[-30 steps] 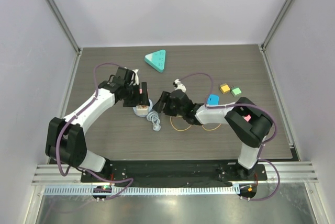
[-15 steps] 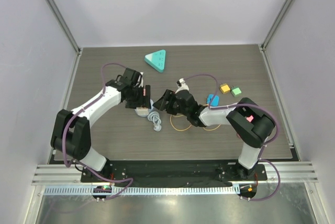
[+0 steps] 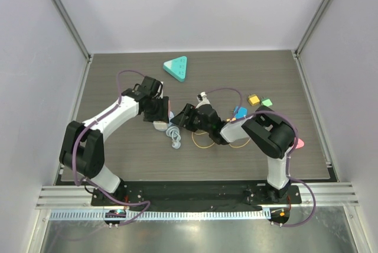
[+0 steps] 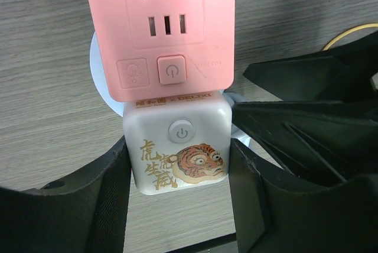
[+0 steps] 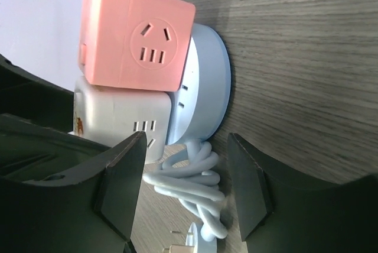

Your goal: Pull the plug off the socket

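The socket is a round pale-blue base (image 5: 204,81) with a coiled white cable (image 5: 189,188), lying left of the table's middle. A pink cube (image 4: 162,28) and a white cube plug with a tiger picture (image 4: 177,152) sit on it. My left gripper (image 4: 177,167) is shut on the white cube, one finger against each side; from above it (image 3: 160,117) hides most of the socket. My right gripper (image 5: 186,170) is open, its fingers on either side of the cable coil just beside the base. In the top view it (image 3: 178,120) is right of the socket, with the cable (image 3: 175,136) below.
A teal triangular block (image 3: 176,67) lies at the back. A blue block (image 3: 240,112), a yellow block (image 3: 254,100) and a green block (image 3: 267,103) lie to the right. A yellow band loop (image 3: 204,140) lies under the right arm.
My left gripper has stayed over the socket and still covers the cubes. My right gripper has shifted a little left, closer to the socket and cable.
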Controlling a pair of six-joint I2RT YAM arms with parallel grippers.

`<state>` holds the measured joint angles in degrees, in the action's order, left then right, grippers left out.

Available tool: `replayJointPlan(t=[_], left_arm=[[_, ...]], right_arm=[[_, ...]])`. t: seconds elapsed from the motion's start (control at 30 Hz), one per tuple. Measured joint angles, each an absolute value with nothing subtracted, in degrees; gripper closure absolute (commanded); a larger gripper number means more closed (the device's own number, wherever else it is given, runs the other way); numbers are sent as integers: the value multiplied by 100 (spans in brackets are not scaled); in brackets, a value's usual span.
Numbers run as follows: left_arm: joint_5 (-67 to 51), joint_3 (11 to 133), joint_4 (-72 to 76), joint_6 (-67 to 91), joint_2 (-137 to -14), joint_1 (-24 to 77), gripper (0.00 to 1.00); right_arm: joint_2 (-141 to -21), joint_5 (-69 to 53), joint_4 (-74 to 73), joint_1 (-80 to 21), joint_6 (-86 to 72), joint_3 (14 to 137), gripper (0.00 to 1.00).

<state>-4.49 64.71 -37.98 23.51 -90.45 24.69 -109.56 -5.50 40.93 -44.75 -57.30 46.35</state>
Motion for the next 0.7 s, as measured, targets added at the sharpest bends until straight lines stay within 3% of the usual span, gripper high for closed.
replayJointPlan(t=[0.3, 0.7], left_arm=[[-237, 6370, -3822, 2237, -8698, 2469, 100], [-209, 6200, -3798, 2204, -8346, 2469, 100]], right_arm=[[-11675, -963, 5310, -4278, -6292, 4578, 47], [-12088, -1581, 6243, -4189, -6663, 4587, 46]])
